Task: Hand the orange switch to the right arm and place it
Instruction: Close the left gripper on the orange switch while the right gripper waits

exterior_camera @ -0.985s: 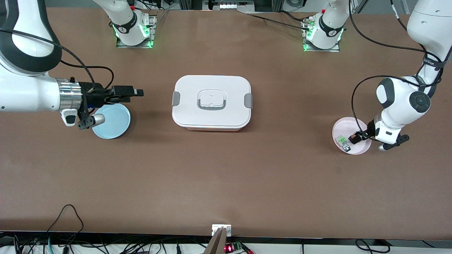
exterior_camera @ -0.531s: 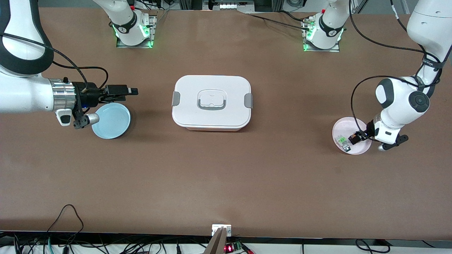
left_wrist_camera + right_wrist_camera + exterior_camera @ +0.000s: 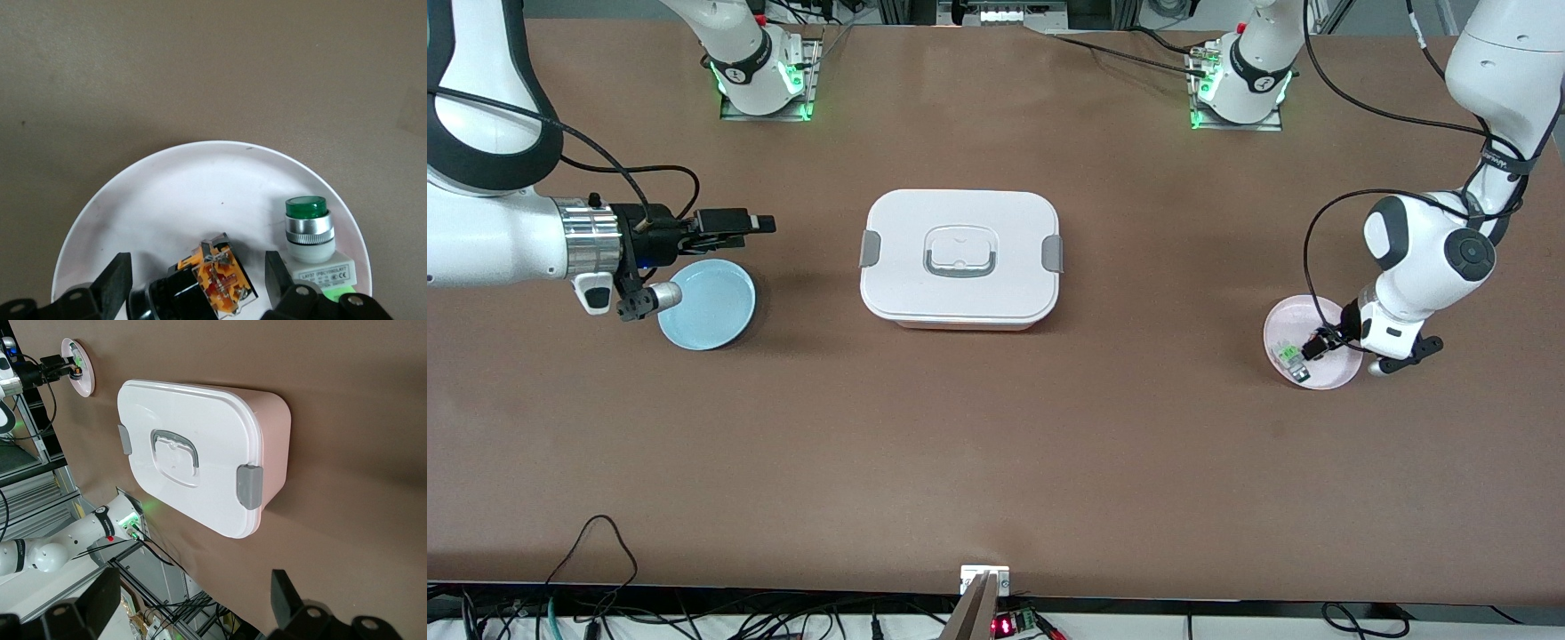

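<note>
Brown table (image 3: 996, 444), pick-up step: left pincer (image 3: 197, 280) is straddling, fingers spread wide, the ungripped orange switch (image 3: 217, 283) in the pink plate (image 3: 173, 193); right pincer (image 3: 760, 222) is waiting open and empty above the blue plate (image 3: 707, 307); next, close and lift.

Orange switch (image 3: 217, 283), black-and-orange block, lying on pink plate (image 3: 167, 200)

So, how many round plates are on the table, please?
2. The pink plate lies at the left arm's end of the table, holding the orange switch and the green pushbutton. The blue plate lies at the right arm's end, with nothing visible on it.
</note>
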Robot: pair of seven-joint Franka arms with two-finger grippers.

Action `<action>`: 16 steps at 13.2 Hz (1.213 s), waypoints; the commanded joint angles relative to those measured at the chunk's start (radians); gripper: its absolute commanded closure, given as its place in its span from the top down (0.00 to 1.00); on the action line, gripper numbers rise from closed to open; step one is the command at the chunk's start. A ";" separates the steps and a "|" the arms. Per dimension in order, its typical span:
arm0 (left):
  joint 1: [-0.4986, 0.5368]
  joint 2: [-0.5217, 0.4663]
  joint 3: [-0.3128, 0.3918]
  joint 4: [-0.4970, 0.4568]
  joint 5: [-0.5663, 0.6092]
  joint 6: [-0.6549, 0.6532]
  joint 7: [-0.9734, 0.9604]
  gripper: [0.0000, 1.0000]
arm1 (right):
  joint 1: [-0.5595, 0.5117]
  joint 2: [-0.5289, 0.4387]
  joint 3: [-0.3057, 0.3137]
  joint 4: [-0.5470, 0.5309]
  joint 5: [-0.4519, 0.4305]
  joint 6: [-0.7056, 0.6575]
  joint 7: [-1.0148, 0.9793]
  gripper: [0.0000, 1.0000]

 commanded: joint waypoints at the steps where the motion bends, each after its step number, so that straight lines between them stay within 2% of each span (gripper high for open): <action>1: 0.001 -0.007 -0.011 0.000 0.011 0.011 -0.099 0.99 | -0.003 -0.014 -0.005 -0.017 0.008 -0.011 -0.015 1.00; 16: 0.004 -0.024 -0.002 0.002 0.024 -0.027 -0.173 0.99 | -0.003 -0.016 -0.005 -0.018 0.008 -0.015 -0.015 1.00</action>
